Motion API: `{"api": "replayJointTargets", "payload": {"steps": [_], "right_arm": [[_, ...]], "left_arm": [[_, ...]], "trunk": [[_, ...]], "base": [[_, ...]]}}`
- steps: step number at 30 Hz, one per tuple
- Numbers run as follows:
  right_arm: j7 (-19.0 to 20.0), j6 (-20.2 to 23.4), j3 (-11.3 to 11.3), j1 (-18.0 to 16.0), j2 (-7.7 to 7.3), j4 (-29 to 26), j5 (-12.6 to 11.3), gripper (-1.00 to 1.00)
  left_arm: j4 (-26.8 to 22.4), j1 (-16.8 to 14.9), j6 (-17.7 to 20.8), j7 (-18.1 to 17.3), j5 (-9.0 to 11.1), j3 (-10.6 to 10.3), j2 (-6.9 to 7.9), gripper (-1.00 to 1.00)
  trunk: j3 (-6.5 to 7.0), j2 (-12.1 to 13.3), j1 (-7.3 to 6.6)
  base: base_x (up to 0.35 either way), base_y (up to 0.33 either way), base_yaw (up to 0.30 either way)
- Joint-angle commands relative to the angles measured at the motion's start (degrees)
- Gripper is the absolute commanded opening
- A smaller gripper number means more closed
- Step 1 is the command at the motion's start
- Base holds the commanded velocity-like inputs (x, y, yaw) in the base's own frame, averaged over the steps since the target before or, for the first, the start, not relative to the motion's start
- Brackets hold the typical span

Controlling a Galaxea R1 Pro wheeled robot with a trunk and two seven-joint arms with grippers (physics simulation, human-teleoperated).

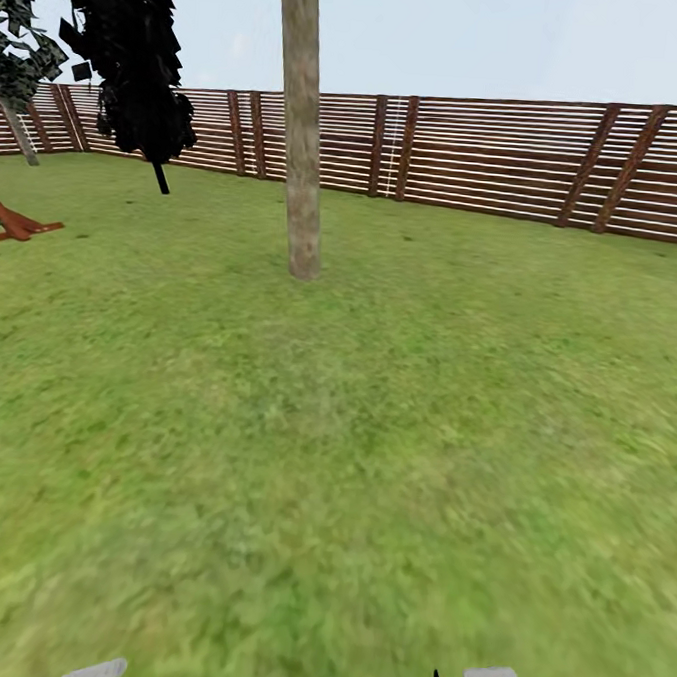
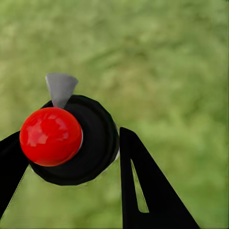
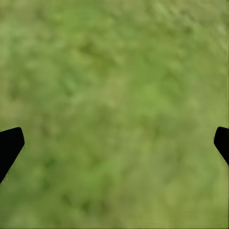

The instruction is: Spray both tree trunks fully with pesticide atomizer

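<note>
Pesticide atomizer (image 2: 71, 143) clamped in my left gripper (image 2: 67, 157); tree trunk (image 1: 302, 146) stands well ahead; right gripper (image 3: 114, 143) spread, empty.

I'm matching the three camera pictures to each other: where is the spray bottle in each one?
Head view: I cannot find it here.
Left wrist view: the spray bottle sits left of centre, seen from above, red top towards the camera, clamped between the left gripper fingers.
Right wrist view: I cannot find it here.
Shared landmark: the lawn lies under all three views.
</note>
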Motion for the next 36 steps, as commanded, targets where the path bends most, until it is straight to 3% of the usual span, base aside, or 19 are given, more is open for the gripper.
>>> {"api": "replayJointTargets", "payload": {"steps": [1, 30, 31, 32, 36], "right_arm": [[-0.2, -0.1, 0.5, 0.0, 0.0, 0.0, -0.4, 1.0], [-0.2, -0.1, 0.5, 0.0, 0.0, 0.0, -0.4, 1.0], [-0.1, -0.3, 0.5, -0.1, 0.86, -0.7, -0.4, 1.0], [-0.1, -0.5, 0.5, -0.1, 0.77, -3.3, -0.3, 1.0], [0.0, -0.6, 0.7, -0.1, 0.27, -4.1, 0.0, 1.0]], "left_arm": [[0.0, 0.0, -0.2, 0.1, 0.4, -0.5, 0.02, -1.0], [0.0, 0.0, -0.2, 0.1, 0.4, -0.5, -0.24, -1.0], [0.0, 0.0, -0.2, 0.1, 0.4, -0.5, -0.33, -1.0], [0.0, 0.0, -0.2, 0.1, 0.4, -0.5, -0.39, -1.0], [0.0, 0.0, -0.2, 0.1, 0.4, -0.5, -0.42, -1.0]], "trunk": [[-0.05, 0.0, 0.03], [-0.05, 0.0, 0.03], [-0.05, 0.0, 0.03], [-0.05, 0.0, 0.03], [-0.05, 0.0, 0.03]], "base": [[0.339, 0.082, 0.0], [0.339, 0.081, 0.0], [0.339, 0.081, 0.0], [0.339, 0.081, 0.0], [0.339, 0.082, 0.0]]}}
